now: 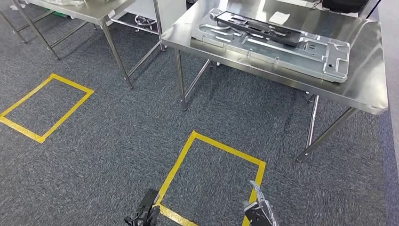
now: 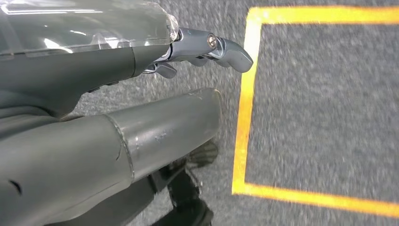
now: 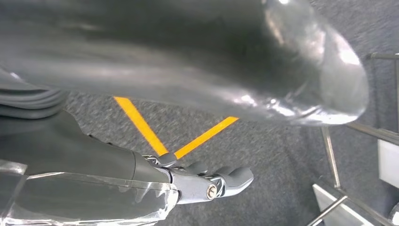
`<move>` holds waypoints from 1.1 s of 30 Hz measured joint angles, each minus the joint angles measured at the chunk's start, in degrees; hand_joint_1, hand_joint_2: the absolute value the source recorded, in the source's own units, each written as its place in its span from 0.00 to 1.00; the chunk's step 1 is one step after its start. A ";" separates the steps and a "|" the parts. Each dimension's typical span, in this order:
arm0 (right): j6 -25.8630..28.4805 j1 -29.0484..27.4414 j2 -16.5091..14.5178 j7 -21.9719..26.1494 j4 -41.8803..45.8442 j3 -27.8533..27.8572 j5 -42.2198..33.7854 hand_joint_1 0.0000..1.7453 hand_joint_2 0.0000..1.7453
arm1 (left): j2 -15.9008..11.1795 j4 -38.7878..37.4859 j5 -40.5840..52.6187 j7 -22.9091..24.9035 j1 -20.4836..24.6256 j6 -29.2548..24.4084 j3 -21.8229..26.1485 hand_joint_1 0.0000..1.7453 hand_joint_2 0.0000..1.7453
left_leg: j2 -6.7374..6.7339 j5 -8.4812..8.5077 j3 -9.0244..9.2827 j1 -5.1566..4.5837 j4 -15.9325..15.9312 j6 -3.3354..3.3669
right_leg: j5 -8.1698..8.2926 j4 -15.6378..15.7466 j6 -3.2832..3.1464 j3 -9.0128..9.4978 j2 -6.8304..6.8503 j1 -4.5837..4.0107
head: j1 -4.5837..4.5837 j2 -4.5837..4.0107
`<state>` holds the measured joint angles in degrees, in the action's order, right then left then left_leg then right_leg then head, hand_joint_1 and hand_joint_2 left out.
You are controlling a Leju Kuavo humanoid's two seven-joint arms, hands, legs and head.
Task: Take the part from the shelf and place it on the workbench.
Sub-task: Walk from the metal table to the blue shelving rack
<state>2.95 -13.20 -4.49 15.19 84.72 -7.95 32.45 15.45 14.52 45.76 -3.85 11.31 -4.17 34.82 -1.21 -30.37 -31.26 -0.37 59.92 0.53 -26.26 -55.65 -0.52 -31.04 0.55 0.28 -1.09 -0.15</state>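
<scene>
A: Where is the part (image 1: pixel 256 24) sitting?

B: It is lying flat on the steel tabletop (image 1: pixel 371 89), a long dark piece resting on a larger grey plate (image 1: pixel 301 52). The plate is lying across the middle of the tabletop, reaching toward its near right corner.

A: And the hands?

B: Both are hanging low over the grey carpet (image 1: pixel 117 141), well apart from the tabletop. The left hand (image 1: pixel 143 212) is showing at the bottom edge of the head view, just beside the left side of a yellow tape square (image 1: pixel 226 150). In the left wrist view its fingers (image 2: pixel 226 49) are reaching out straight over the tape, gripping nothing.

A: The right one?

B: The right hand (image 1: pixel 259 212) is hanging over the right side of the same square. Its fingers (image 3: pixel 230 176) are lying loosely extended and carrying nothing.

A: Anything else around?

B: A second tape square (image 1: pixel 47 106) is lying off to the left, and another steel table (image 1: pixel 94 12) is standing at the far left.
</scene>
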 joint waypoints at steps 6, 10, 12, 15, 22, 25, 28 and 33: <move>-0.59 0.26 -0.82 0.11 -1.49 -1.53 -1.45 0.00 0.00 | -0.33 -0.01 0.89 0.51 -0.29 1.17 -0.40 0.00 0.00 | 0.68 -2.96 -5.20 0.83 10.93 -1.09 | 0.14 -0.66 -0.21 -0.62 -0.92 0.09 | 0.17 0.00; -0.82 0.55 -1.14 0.19 -2.11 -2.13 -1.60 0.00 0.00 | -0.52 -0.01 0.99 0.59 -0.15 1.42 -0.87 0.00 0.00 | 1.58 2.00 0.30 1.11 -1.16 -0.72 | -0.33 -2.28 0.91 -1.52 -1.80 -0.06 | 0.19 0.00; -0.82 0.60 -1.15 0.23 -2.36 -2.25 -1.75 0.00 0.00 | -0.56 -0.01 0.99 0.62 -0.17 1.46 -1.02 0.00 0.00 | 1.62 2.09 0.13 0.95 -1.46 0.08 | -0.11 -2.42 1.59 -1.95 -2.04 -0.02 | 0.15 0.00; -0.78 0.61 -1.16 0.45 -2.80 -2.43 -2.61 0.00 0.00 | -0.57 0.00 1.04 0.64 -0.12 1.37 -1.27 0.00 0.00 | 1.20 2.82 -0.12 1.09 -1.96 1.31 | -1.93 -4.85 2.53 -3.12 -1.45 0.21 | -0.08 0.00; -0.50 0.29 -1.79 1.79 -4.73 -2.50 -4.81 0.00 0.00 | -0.59 -0.01 1.31 0.60 -0.50 0.74 -1.55 0.00 0.00 | 0.12 3.06 -0.68 0.85 -1.85 1.76 | -4.25 -13.08 2.80 -6.37 -0.68 0.42 | -0.31 0.00; -0.13 0.44 -2.27 2.32 -5.59 -2.50 -5.21 0.00 0.00 | -0.57 -0.01 1.57 0.55 -0.47 0.78 -1.90 0.00 0.00 | -0.17 2.99 -0.72 0.63 -1.75 1.29 | -0.90 -3.37 1.74 -1.56 0.45 -0.19 | -0.30 0.00; 0.09 0.39 -2.77 2.69 -6.39 -2.48 -5.80 0.00 0.00 | -0.52 -0.01 1.63 0.55 -0.44 0.80 -2.17 0.00 0.00 | -0.73 2.96 -0.84 0.56 -1.83 0.25 | -0.84 -1.81 0.97 -1.12 0.15 -0.34 | -0.28 0.00; -0.41 0.76 -3.55 2.91 -7.22 -2.43 -7.00 0.00 0.00 | -0.50 -0.01 1.70 0.39 -0.29 0.98 -2.38 0.00 0.00 | 0.45 -3.56 -5.68 0.74 9.41 -0.91 | -0.20 -0.84 -0.02 -0.81 -0.68 0.05 | 0.23 0.00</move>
<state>2.54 -12.44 -8.03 18.10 77.51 -10.37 25.45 14.95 14.51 47.46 -3.45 11.02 -3.19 32.45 -0.76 -33.93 -36.94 0.37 69.33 -0.39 -26.46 -56.48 -0.54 -31.84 -0.13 0.34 -0.86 -0.15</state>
